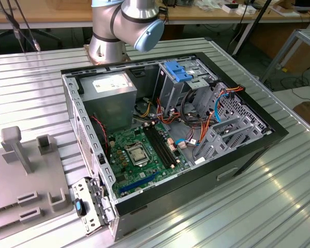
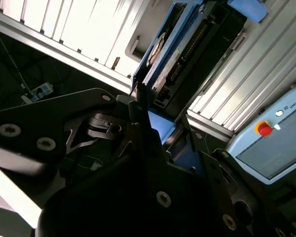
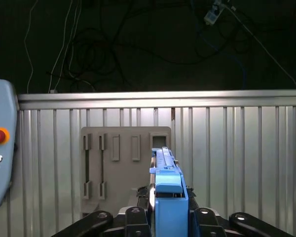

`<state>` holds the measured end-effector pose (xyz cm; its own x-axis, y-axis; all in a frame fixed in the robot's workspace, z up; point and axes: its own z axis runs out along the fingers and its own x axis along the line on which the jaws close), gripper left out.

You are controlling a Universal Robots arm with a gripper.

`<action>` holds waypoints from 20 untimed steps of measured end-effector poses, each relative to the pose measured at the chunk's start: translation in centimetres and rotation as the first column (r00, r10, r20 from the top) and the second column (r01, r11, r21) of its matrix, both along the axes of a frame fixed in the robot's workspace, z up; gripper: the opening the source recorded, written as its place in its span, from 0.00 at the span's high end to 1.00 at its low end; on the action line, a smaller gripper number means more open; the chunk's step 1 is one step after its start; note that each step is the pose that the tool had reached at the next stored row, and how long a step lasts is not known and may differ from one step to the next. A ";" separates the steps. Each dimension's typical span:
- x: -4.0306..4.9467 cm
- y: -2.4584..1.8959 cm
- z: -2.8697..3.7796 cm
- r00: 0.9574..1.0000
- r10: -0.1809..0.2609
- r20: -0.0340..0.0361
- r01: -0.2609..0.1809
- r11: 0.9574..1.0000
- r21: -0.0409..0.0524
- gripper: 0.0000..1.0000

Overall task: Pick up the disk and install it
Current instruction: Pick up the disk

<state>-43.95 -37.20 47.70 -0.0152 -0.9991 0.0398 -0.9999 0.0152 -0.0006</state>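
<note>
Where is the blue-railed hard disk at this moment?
In both wrist views, the flat blue-railed disk is clamped in the black claw, near the grey slotted plate.

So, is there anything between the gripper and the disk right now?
Nothing. In both wrist views the gripper is shut directly on the disk, with no gap between them.

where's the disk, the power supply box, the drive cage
the disk [image 3: 168, 195]: first wrist view, on its blue rail
the power supply box [image 1: 113, 106]: exterior view, on its grey side
the drive cage [image 1: 178, 71]: exterior view, on its blue tabs
</note>
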 end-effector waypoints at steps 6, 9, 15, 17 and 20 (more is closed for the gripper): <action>0.00 0.01 1.47 1.000 0.000 0.000 0.000 1.000 0.000 0.63; 0.00 0.00 1.76 1.000 0.000 0.000 0.000 1.000 0.000 0.63; 0.00 0.00 1.85 1.000 0.000 0.000 0.000 1.000 0.000 0.63; 0.01 0.02 1.84 1.000 0.000 0.000 0.000 1.000 0.000 0.63; 0.55 0.10 1.85 1.000 0.000 0.000 0.000 1.000 0.000 0.63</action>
